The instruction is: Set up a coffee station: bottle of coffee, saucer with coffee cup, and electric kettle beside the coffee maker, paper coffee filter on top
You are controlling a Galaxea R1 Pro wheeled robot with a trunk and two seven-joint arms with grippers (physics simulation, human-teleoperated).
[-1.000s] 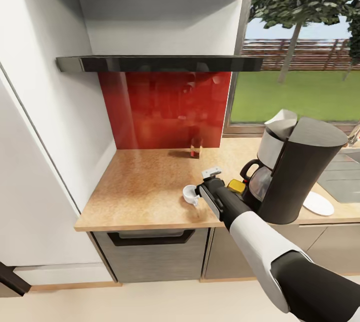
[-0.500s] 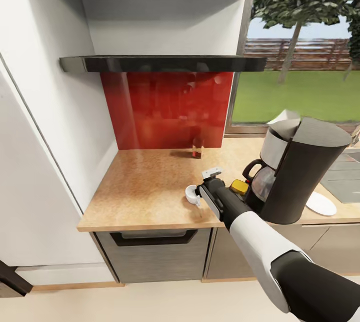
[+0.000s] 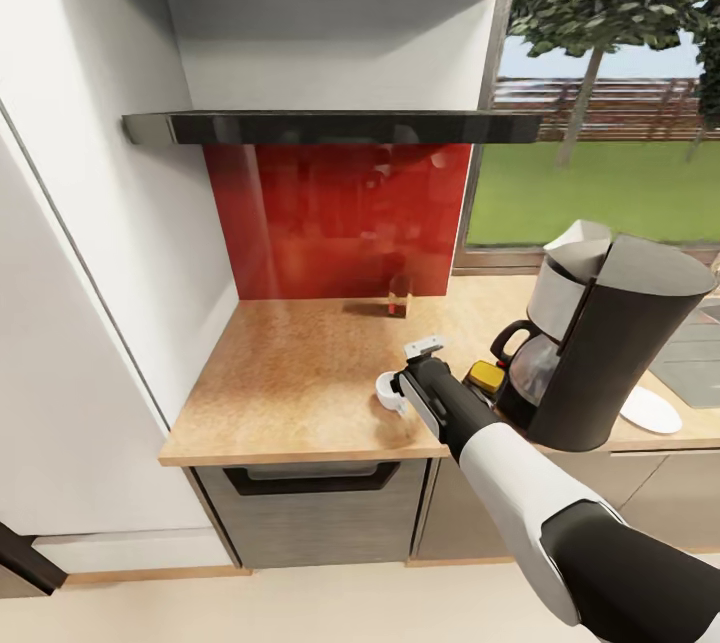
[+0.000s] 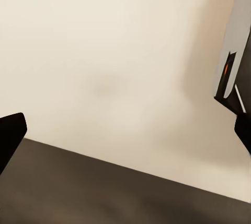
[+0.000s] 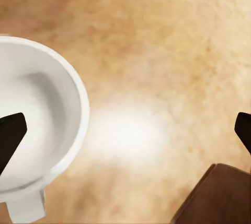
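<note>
**White cup beside our right gripper on the speckled counter**

Speckled tan stone is what we see under everything here: the countertop runs from the white wall at the left to the sink side at the right. The coffee cup sits near its front edge, just left of our right gripper, which reaches in over the counter. From the right wrist camera the coffee cup shows an empty white bowl with its small handle pointing our way; the two dark fingertips stand wide apart, one over the cup's bowl and the other out over bare counter, gripping nothing.

Further back, against the red backsplash, stands a small bottle; we cannot make out its contents.

To the right is the coffee maker, its glass carafe partly hidden by the machine's own body; a paper filter pokes from its top. A yellow object lies at its foot, half covered. The saucer lies beyond it, partly cut off by the machine.

Our left gripper has its dark tips apart over pale floor.
</note>
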